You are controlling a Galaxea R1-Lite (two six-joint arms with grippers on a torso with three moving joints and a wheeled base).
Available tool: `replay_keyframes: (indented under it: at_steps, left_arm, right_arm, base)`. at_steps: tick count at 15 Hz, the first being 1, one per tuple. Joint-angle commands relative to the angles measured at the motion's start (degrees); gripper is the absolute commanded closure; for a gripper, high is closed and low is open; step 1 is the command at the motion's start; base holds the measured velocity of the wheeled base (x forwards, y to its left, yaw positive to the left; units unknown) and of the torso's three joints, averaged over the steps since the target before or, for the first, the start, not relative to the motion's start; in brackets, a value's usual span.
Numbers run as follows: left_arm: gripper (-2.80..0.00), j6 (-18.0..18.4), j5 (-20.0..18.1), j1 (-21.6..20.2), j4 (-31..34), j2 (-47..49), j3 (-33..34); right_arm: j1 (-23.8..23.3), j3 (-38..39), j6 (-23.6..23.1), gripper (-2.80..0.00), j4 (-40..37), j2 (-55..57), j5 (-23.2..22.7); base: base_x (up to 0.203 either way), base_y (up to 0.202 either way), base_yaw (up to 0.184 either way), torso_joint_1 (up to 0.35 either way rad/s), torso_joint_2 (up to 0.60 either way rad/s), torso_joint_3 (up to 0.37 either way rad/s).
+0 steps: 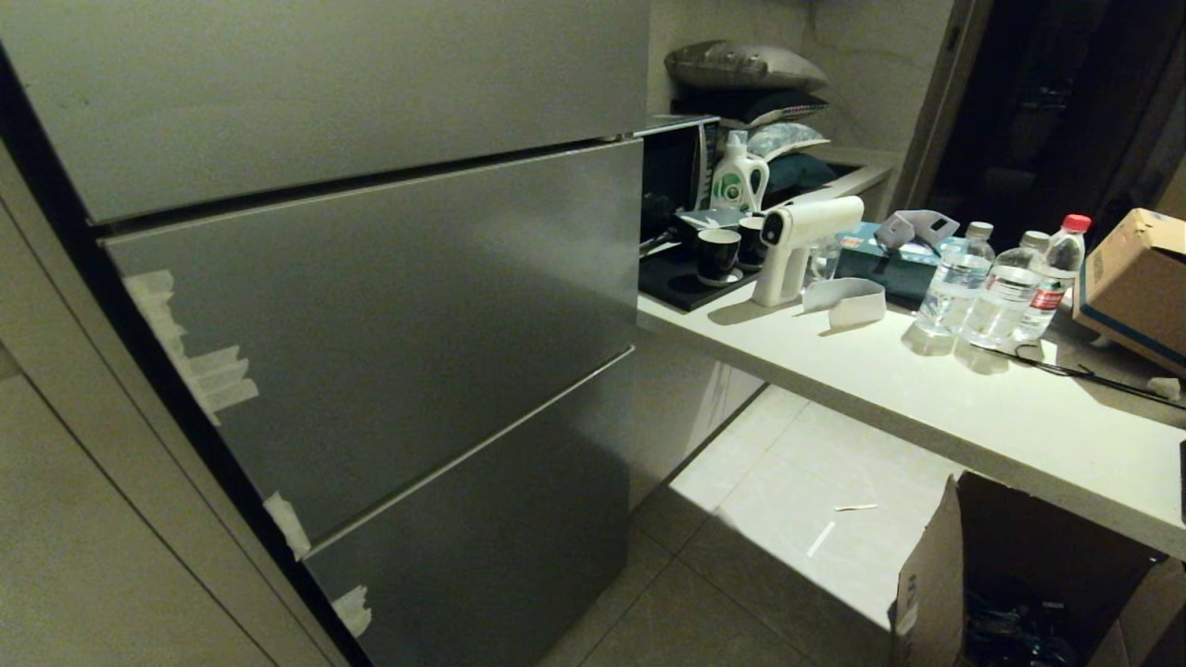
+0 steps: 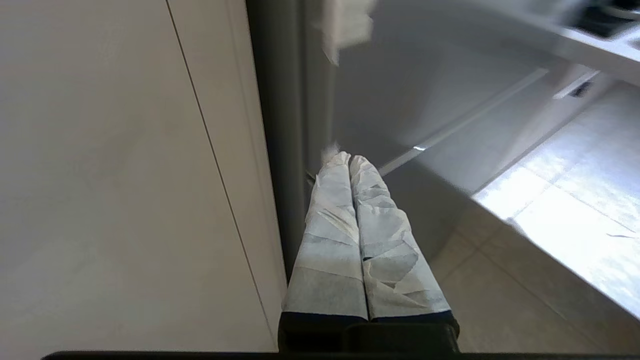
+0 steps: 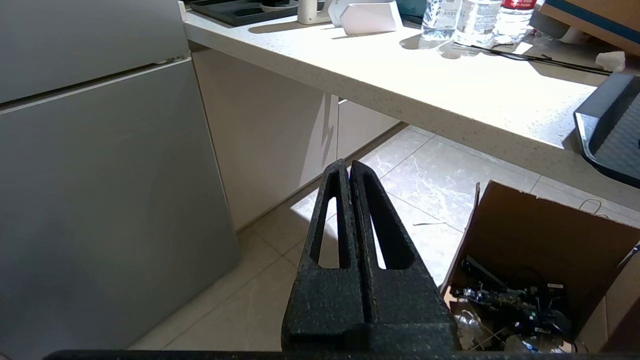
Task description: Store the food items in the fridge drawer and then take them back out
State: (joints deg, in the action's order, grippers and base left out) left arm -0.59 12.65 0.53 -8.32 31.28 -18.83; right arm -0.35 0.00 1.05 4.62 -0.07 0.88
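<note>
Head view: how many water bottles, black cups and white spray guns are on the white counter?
Clear plastic water bottles: 3
Black round cups: 2
White plastic spray gun: 1
Total: 6

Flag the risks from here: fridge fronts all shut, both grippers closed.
1. The left gripper, wrapped in tape, sits shut, still short of the narrow seam by the grey fridge panel; it could slip off the edge or snag the tape scraps.
2. A panel swinging out may crowd the counter and the open cardboard box on the floor.
3. No food item or drawer is visible yet, so the target is unconfirmed. The right gripper hangs idle.
</note>
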Motion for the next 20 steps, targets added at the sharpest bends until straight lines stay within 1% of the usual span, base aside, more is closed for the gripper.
replay_keyframes:
  at_steps: [1,3,4,5,6,8,9,10,14,16,17,20]
  left_arm:
    - [0.0,-0.26,1.46,-0.57,-8.32,19.68,-2.27]
    - [0.0,-0.48,1.91,-1.65,-16.64,30.97,-5.07]
    - [0.0,-0.56,1.31,-2.45,-20.07,35.43,-6.82]
    - [0.0,-0.63,-0.4,-3.91,-22.99,39.2,-9.06]
    - [0.0,-0.67,-3.34,-6.85,-24.69,41.71,-11.01]
    - [0.0,-0.72,-10.12,-12.37,-26.01,44.05,-13.55]
    - [0.0,-0.72,-12.44,-14.77,-26.2,44.98,-14.38]
    - [0.0,-0.73,-14.61,-16.11,-26.28,45.68,-14.82]
    - [0.0,-1.36,-22.98,-16.83,-26.4,47.74,-15.39]
    - [0.0,-3.44,-30.15,-17.17,-27.59,48.84,-15.88]
    - [0.0,-4.27,-31.47,-17.65,-29.09,50.37,-16.03]
    - [0.0,-4.66,-31.8,-20.15,-34.13,54.59,-16.32]
  right_arm:
    - [0.0,1.67,0.01,0.0,0.03,0.07,0.0]
    - [0.0,1.67,0.1,0.0,0.03,0.07,0.0]
    - [0.0,1.67,0.1,0.0,0.03,0.07,0.0]
    - [0.0,1.67,0.1,0.0,0.03,0.07,0.0]
    - [0.0,1.67,0.1,0.0,0.03,-0.01,0.0]
    - [0.0,1.67,0.1,0.0,0.03,0.06,0.0]
    - [0.0,1.67,0.1,0.0,0.03,0.0,0.0]
    - [0.0,1.67,0.1,0.0,0.03,0.07,0.0]
    - [0.0,1.67,0.1,0.0,0.03,0.07,0.0]
    - [0.0,1.67,0.1,0.0,0.03,0.04,0.0]
    - [0.0,1.67,0.1,0.0,0.03,-0.01,0.0]
    - [0.0,1.67,0.1,0.0,0.03,0.07,0.0]
  base:
    - [0.0,0.0,0.0,0.0,0.0,0.0]
    - [0.0,0.0,0.0,0.0,0.0,0.0]
    - [0.0,0.0,0.0,0.0,0.0,0.0]
    - [0.0,0.0,0.0,0.0,0.0,0.0]
    - [0.0,0.0,0.0,0.0,0.0,0.0]
    - [0.0,0.0,0.0,0.0,0.0,0.0]
    - [0.0,0.0,0.0,0.0,0.0,0.0]
    - [0.0,0.0,0.0,0.0,0.0,0.0]
    - [0.0,0.0,0.0,0.0,0.0,0.0]
    - [0.0,0.0,0.0,0.0,0.0,0.0]
    - [0.0,0.0,0.0,0.0,0.0,0.0]
    - [0.0,0.0,0.0,0.0,0.0,0.0]
